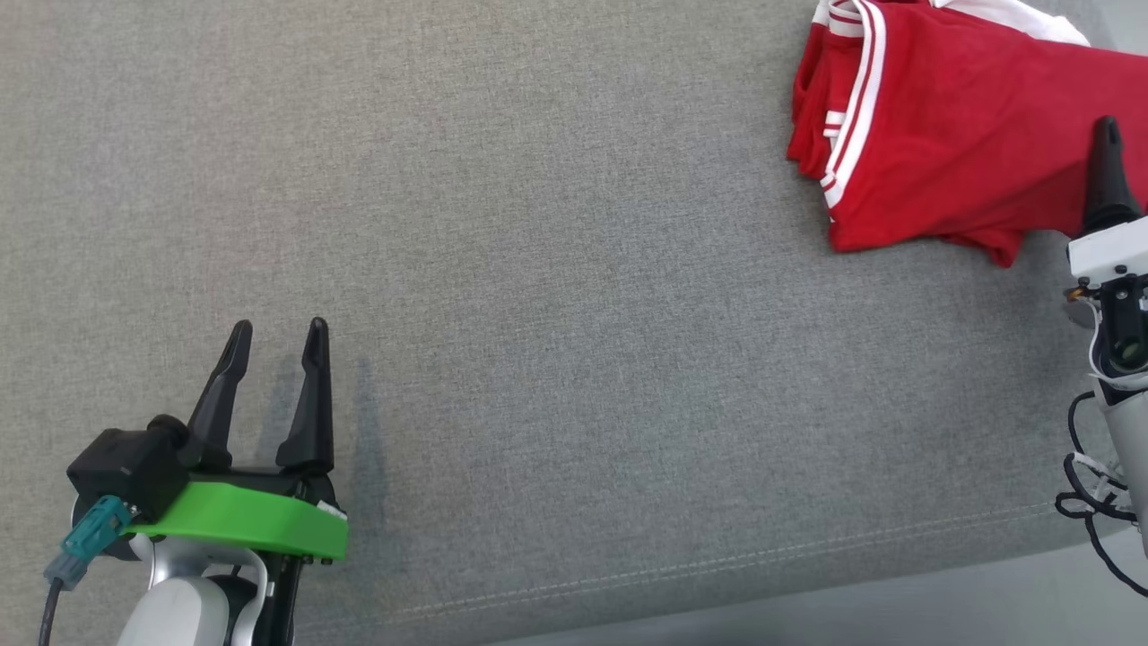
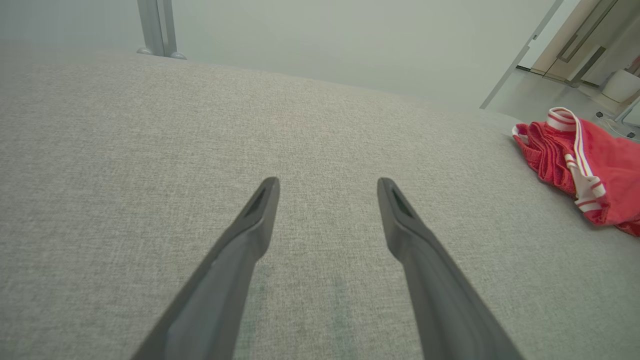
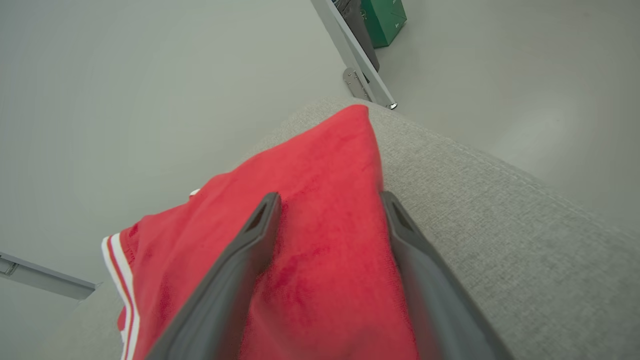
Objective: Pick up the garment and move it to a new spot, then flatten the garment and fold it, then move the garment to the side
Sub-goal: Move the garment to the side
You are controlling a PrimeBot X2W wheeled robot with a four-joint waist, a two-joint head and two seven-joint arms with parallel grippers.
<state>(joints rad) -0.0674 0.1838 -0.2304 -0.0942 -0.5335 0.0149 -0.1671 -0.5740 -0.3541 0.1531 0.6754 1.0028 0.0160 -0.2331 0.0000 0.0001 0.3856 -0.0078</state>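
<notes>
At the left, our left gripper [image 1: 279, 325] hangs low over the grey upholstered surface [image 1: 574, 314], its two dark fingers spread apart with nothing between them but the weave of the fabric. It is well away from the work. Across the middle the surface runs plain to the stitched front seam.

At the far right the red garment [image 1: 951, 135] with white stripes lies in a compact bundle near the surface's far right corner. One side looks like a fairly straight fold, though the edge towards us is a little ragged. Our right gripper [image 3: 330, 197] is over it. In the wrist view its fingers stand wide, one on the cloth and the other along the cloth's edge, and they pinch no fabric that we can see. We read it as open, not gripping.

We judge this to be the last step, moving the garment to the side, and the cloth looks already set down there. The next move calls for lifting the right gripper straight up and clear, so that neither fingertip snags the soft fabric and pulls the fold open — then drawing the arm back towards us.
</notes>
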